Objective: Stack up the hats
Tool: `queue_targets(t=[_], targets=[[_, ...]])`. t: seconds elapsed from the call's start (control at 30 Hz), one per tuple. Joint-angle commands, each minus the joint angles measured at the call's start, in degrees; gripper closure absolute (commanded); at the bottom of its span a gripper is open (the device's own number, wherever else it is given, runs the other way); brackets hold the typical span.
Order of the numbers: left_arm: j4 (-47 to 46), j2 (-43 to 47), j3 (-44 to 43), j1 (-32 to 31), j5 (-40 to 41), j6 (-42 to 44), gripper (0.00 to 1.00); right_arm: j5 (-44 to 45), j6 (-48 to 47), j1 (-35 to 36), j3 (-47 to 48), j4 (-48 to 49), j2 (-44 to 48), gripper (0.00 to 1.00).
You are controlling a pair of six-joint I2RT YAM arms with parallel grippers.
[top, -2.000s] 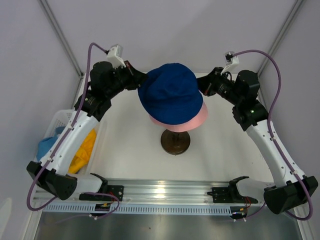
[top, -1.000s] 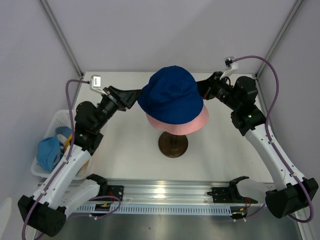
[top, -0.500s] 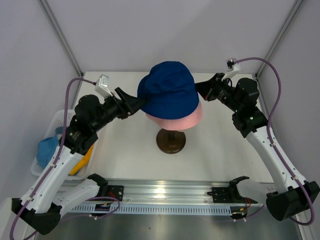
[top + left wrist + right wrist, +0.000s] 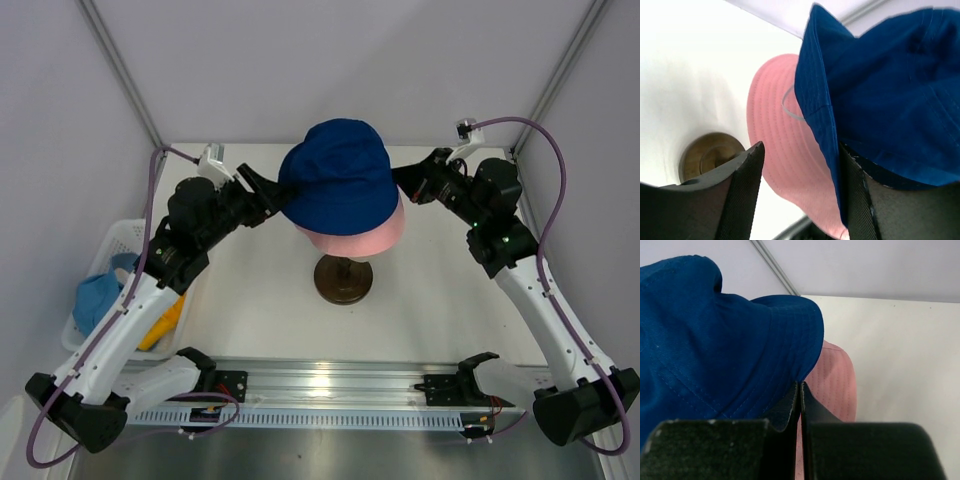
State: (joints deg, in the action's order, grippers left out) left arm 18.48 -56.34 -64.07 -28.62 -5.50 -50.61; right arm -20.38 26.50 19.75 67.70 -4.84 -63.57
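We find open counter (image 4: 450, 290) to the right of and in front of the dark base (image 4: 343, 279). Above it the navy hat (image 4: 340, 175), sitting over the pink hat (image 4: 372, 234), fills the middle (brims overhanging), and the basket (image 4: 108, 240) blocks the left edge.

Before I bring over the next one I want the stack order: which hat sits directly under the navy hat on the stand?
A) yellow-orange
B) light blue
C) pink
C: the pink hat shows its brim just beneath the navy hat above the stand, while the light blue hat and the yellow-orange hat lie in the basket at the left.
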Motion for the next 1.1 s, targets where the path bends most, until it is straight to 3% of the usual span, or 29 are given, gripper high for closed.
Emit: queue_targets(t=[0.0,0.1,0.13,0.23,0.27,0.37,0.47,0.57,0.67,0.87,1.07], targets=[[-3.53,-1.84,-3.51,-0.21,4.44,0.68,0.39,-0.01,-0.66,-0.32,-0.29,-1.75,1.08,1.00],[-4.59,-2.81,-4.13,0.06,5.23,0.08,0.54,-0.18,-0.84,-0.24,-0.29,-1.84,1.26,1.00],[-5.29,-2.73,-3.87,0.14,5.23,-0.71,0.70,-0.18,-0.75,-0.32,-0.38,-1.84,1.43,1.00],[-11.69,-0.62,1.91,0.76,3.84,-6.06,0.95,-0.18,-0.66,-0.24,-0.90,-1.58,1.69,1.00],[-14.58,0.17,5.24,1.20,1.22,-7.99,0.99,-0.18,-0.57,-0.32,-1.08,-1.23,1.70,1.00],[-26.97,3.68,13.85,2.43,-0.65,-15.38,0.99,-0.19,-0.14,-0.32,-1.87,-0.52,1.87,1.00],[-37.86,8.25,21.50,3.04,3.28,-18.64,0.99,-0.27,0.39,-0.24,-3.36,0.44,2.31,1.00],[-43.07,13.43,30.54,4.45,9.26,-23.47,0.99,-0.01,0.57,-0.24,-4.59,0.89,2.66,1.00],[-52.11,15.73,34.19,4.54,10.95,-28.57,0.99,0.52,0.48,-0.24,-5.47,0.71,2.93,1.00],[-52.05,9.69,31.12,4.45,0.76,-30.07,0.97,1.13,2.15,-0.24,-7.23,3.34,2.66,1.00],[-45.56,5.54,28.92,-0.11,-0.75,-26.22,0.98,1.31,4.17,-0.32,-7.94,3.97,1.35,1.00]])
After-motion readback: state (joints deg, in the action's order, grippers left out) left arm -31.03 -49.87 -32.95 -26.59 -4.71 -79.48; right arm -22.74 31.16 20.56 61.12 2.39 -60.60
